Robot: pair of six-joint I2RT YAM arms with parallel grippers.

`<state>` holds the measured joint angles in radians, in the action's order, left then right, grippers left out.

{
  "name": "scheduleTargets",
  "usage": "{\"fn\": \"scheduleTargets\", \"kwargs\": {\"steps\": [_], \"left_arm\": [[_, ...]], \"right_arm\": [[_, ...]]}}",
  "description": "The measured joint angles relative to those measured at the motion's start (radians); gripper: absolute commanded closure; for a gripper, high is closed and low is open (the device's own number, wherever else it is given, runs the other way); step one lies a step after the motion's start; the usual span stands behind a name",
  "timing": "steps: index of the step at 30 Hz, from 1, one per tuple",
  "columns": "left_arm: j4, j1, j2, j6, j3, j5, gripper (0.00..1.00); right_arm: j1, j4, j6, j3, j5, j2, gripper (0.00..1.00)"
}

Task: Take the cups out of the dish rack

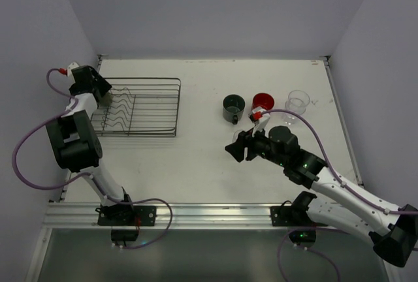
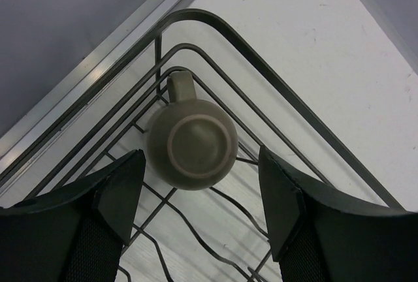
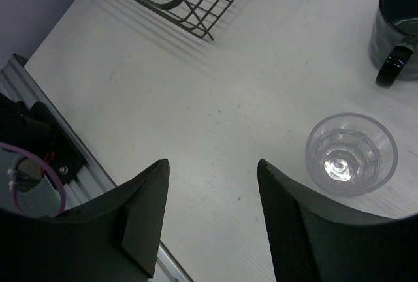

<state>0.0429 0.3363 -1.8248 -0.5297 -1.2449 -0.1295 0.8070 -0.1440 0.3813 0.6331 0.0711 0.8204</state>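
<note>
The left pincer (image 2: 200, 155) hangs with its fingers apart over a corner of the dish rack (image 2: 294, 100). The olive-grey cup (image 2: 192, 143) sits upside down inside that corner, between and just beyond the fingertips, with a gap on each side. The right pincer (image 3: 212, 164) is also apart and holds nothing above the table (image 3: 196, 86). The small clear tumbler (image 3: 351, 153) stands just beyond one finger, and the dark mug (image 3: 395, 27) is farther ahead.

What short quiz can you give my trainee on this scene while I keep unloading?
1. True or false: the small olive-grey ceramic cup sits upside down inside the dark wire dish rack.
2. Which lies closest to the right gripper? A red mug; B small clear tumbler; C tall clear glass mug.
3. Fill in: the left gripper, straddling that cup, is ___.
Key: 1 true; 2 B; 3 open.
</note>
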Motion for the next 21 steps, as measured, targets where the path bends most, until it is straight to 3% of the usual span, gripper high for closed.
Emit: {"fn": "scheduleTargets", "kwargs": {"steps": [11,14,21], "left_arm": [[-0.062,0.002,-0.079,0.008,-0.01,-0.001,0.25],[-0.079,0.002,-0.092,0.016,-0.01,-0.004,0.31],[-0.103,0.002,-0.103,0.02,-0.01,-0.008,0.58]], "right_arm": [[0.0,0.003,0.0,0.0,0.009,0.024,0.41],[0.0,0.003,0.0,0.0,0.013,0.024,0.41],[0.0,0.003,0.0,0.0,0.018,0.024,0.41]]}}
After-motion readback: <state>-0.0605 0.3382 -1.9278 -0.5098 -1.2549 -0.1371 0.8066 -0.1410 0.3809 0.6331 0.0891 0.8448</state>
